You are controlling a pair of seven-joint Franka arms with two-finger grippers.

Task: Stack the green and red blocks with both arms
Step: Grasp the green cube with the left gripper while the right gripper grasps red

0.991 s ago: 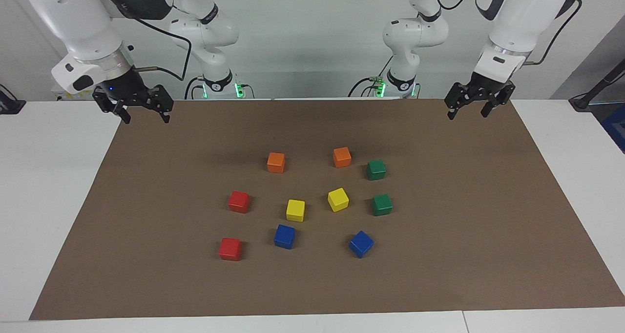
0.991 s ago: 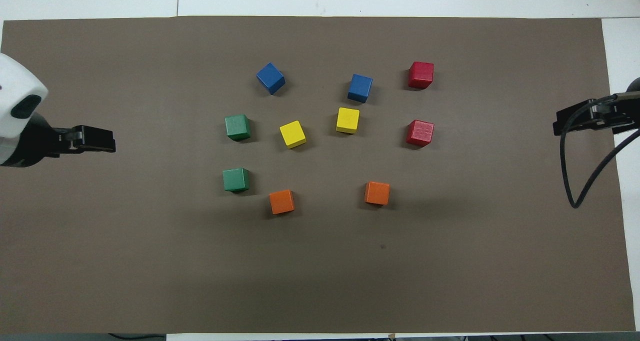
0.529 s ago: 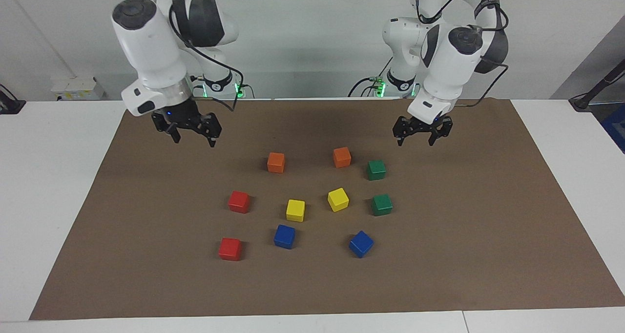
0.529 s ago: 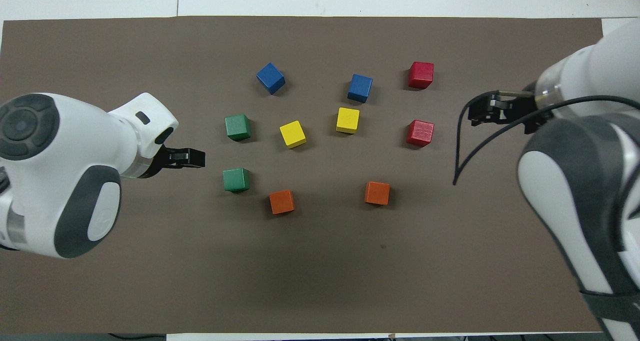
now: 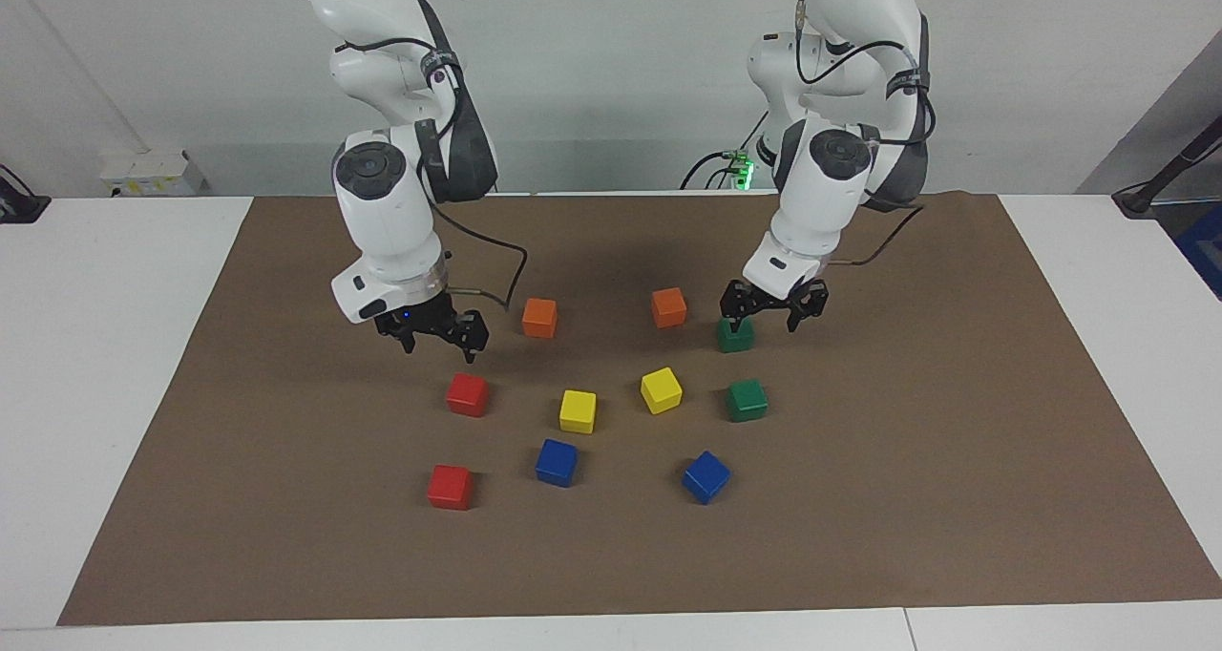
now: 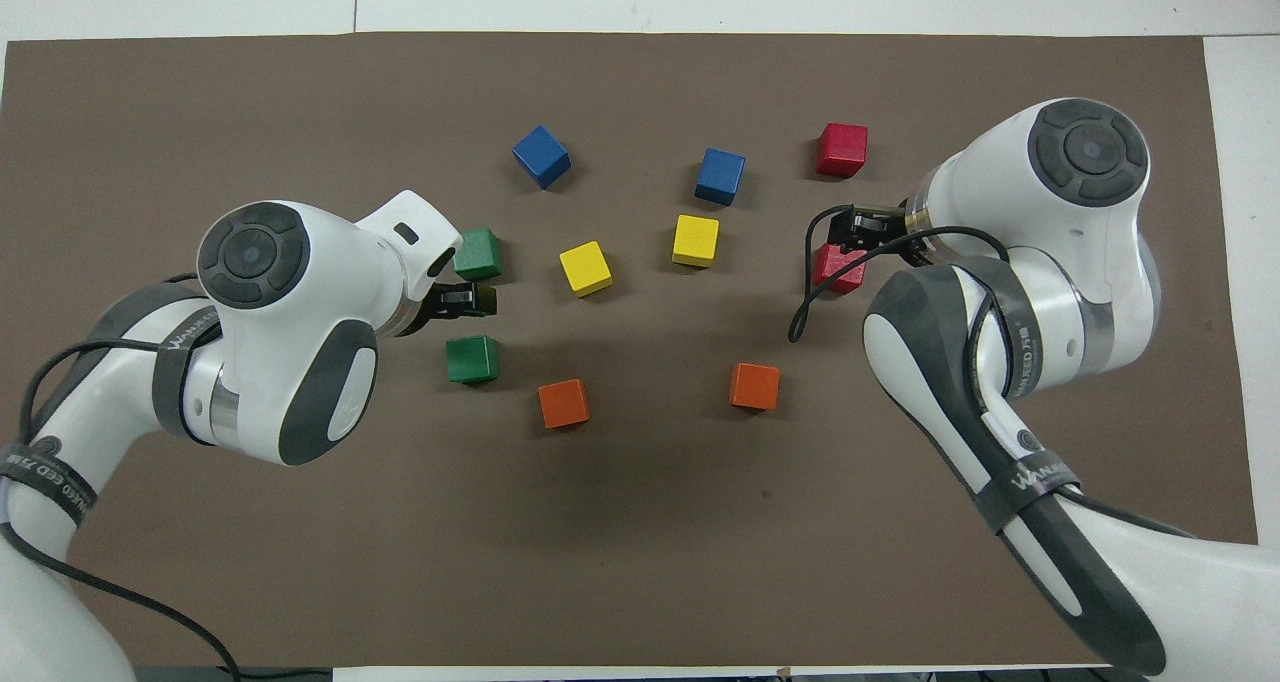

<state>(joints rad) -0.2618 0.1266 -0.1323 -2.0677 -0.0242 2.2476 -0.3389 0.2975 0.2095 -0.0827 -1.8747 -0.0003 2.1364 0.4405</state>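
Below, glossy square-edged cubes [image 5: 467, 394] on a matte brown paper mat [image 5: 955, 441].

- the brown mat [image 5: 907, 460] looks like matt paper or thin card, flat and dull
- the green blocks [image 5: 746, 400] and red blocks [image 5: 450, 487] have a smooth painted finish with a slight sheen, maybe wood underneath, can't tell
- the arms [image 5: 391, 212] are glossy white plastic shells with dark grey smooth caps
- the table [image 5: 95, 346] around the mat is plain smooth white, fairly matt
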